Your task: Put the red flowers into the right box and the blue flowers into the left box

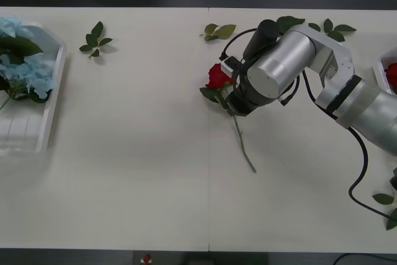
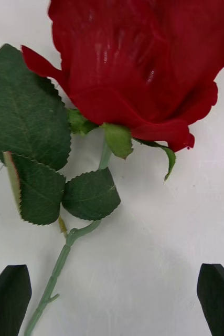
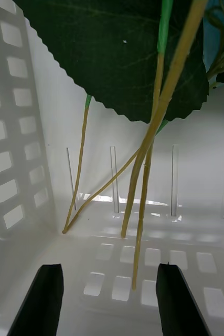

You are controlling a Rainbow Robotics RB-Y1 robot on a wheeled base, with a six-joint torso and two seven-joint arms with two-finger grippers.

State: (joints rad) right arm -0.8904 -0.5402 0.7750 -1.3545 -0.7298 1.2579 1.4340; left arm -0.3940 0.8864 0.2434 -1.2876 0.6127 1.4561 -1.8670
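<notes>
Pale-blue flower clusters (image 1: 22, 60) boxed in slotted white tray (image 1: 53, 100) at nine o'clock; deep-red artificial rose (image 1: 218, 76) loose mid-table beneath released right gripper (image 2: 112, 299); left gripper (image 3: 109, 299) released inside tray.

Rose (image 1: 218, 76) lying on the bench (image 1: 136, 172) near its middle, right hand (image 2: 112, 299) directly over its stem, left box (image 1: 46, 113) far left of the rose with blue flowers (image 1: 25, 69) in it, right box (image 1: 379, 66) far right of it

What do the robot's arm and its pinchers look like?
The right arm is fat, round and silvery grey, with black joints and a black cable looping off it. The right gripper and left gripper each have two flat black fingers.
</notes>
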